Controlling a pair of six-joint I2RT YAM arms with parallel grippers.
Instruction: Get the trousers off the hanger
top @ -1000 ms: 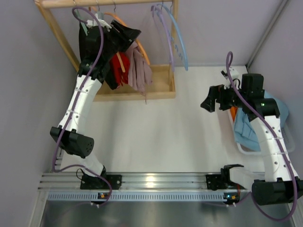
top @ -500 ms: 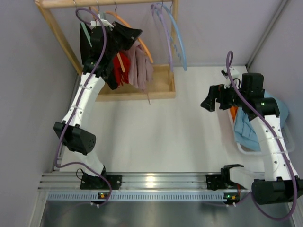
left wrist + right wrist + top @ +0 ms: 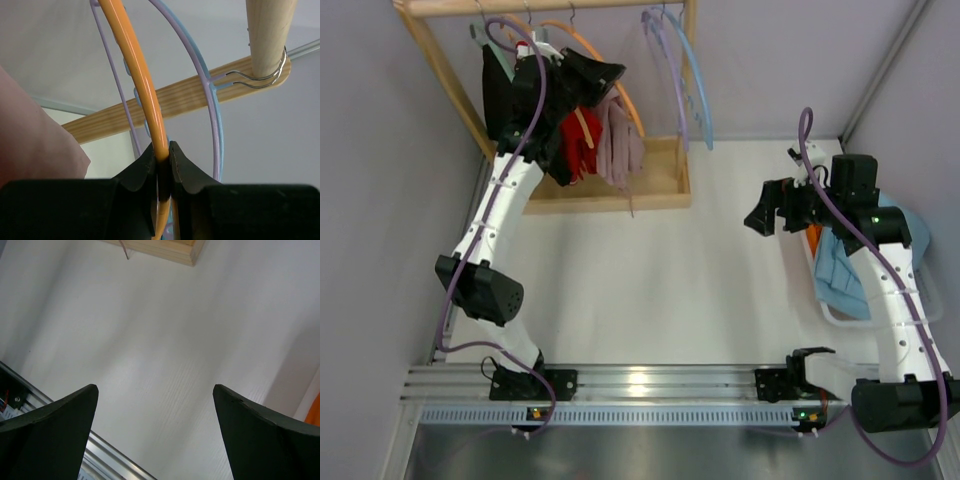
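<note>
Hanger (image 3: 142, 85) is clamped by left gripper (image 3: 161, 162), hooked on rail (image 3: 270, 30); trousers (image 3: 618, 140) are draped over it. Right gripper (image 3: 155, 390) is held open, empty. Thin hanger may be slipped or unhooked if tugged hard.

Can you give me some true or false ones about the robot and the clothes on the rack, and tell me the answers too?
1. The left gripper is shut on the orange hanger. True.
2. The pink trousers hang right next to a red garment. True.
3. The right gripper is holding the pink trousers. False: it is open and empty, above the table, far from the rack.
4. The pink trousers lie flat on the table. False: they hang down inside the rack.
</note>
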